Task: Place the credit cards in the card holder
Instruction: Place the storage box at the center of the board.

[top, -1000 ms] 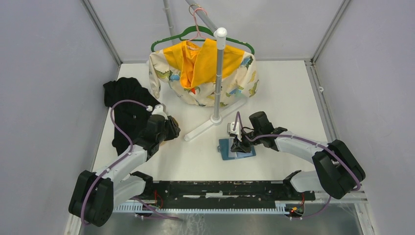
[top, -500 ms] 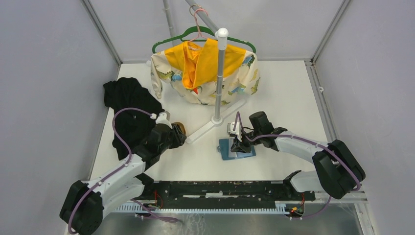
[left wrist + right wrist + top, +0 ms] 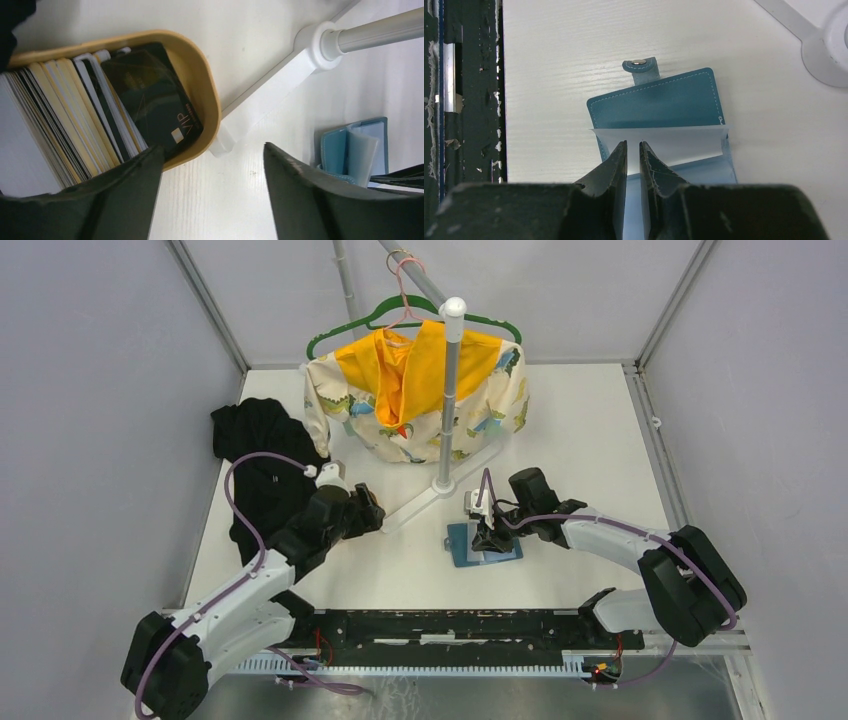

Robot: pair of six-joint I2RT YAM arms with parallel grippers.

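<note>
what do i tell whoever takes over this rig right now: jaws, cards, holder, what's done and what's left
Left gripper: jaws wide open and empty, hovering by the near end of the tan tray.
Right gripper: jaws nearly closed with a slim gap, tips at the pale sleeve of the card holder; whether they grip it is unclear.
Credit cards: standing in a row in the tray, with a black one at the end.
Done: the holder lies open on the table, to the right of the tray.
Left: no card shows in the holder; pick cards from the tray and slide them in.
</note>
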